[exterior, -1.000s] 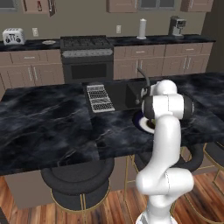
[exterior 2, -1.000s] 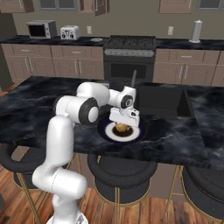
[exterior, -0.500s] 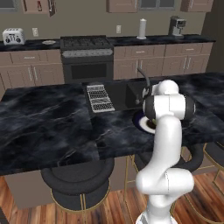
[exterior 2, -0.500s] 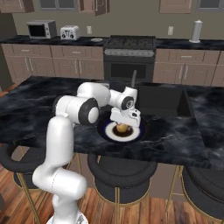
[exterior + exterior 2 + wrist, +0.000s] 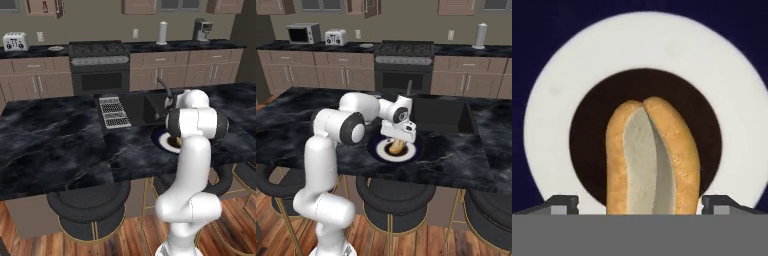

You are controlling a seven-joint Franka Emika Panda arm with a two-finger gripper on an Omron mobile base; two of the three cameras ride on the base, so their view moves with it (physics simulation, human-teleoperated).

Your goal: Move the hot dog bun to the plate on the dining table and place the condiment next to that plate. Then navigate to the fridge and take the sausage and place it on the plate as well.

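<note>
A split, golden-brown hot dog bun [image 5: 651, 157] lies in the dark centre of a round white-rimmed plate [image 5: 547, 105] on the black marble dining counter [image 5: 55, 145], set there to await the sausage. The robot's two-finger gripper [image 5: 400, 134] hovers just above it, jaws spread wide on either side and holding nothing. No brand, label or writing is legible anywhere.

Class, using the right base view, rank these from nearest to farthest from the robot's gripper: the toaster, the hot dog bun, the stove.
1. The hot dog bun, on the plate directly under the gripper.
2. The stove, against the back wall beyond the island.
3. The toaster, on the back counter, far left.
</note>
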